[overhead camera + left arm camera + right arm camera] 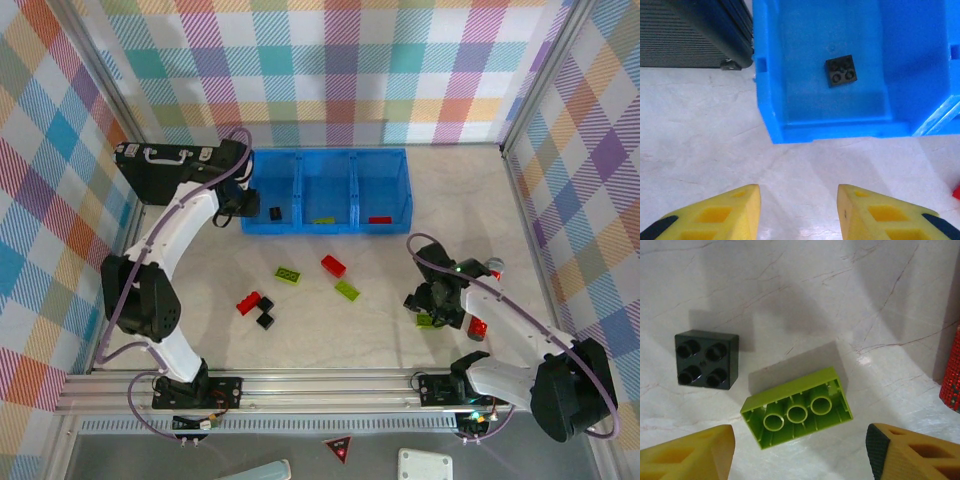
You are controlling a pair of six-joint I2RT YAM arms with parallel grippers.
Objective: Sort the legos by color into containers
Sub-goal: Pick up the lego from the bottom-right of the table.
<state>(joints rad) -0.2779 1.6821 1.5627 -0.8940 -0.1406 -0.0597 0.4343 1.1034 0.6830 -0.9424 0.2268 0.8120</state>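
Note:
The blue bin (400, 160) has three compartments: a black lego (841, 70) lies in the left one, a lime one (323, 220) in the middle, a red one (379, 219) in the right. My left gripper (799, 210) hovers open over bare table just in front of the left compartment, nothing between its fingers. My right gripper (800, 455) stands open at the right of the table. Just ahead of its fingertips a lime lego (797, 407) lies upside down, untouched. A black lego (706, 359) sits to its left, and a glittery red can (952, 375) at the right edge.
Loose on the table's middle are two lime legos (288, 274) (347, 290), a red one (333, 265), and a red (247, 303) and two black ones (265, 313) together. A black briefcase (160, 155) stands left of the bin. Checked walls close in three sides.

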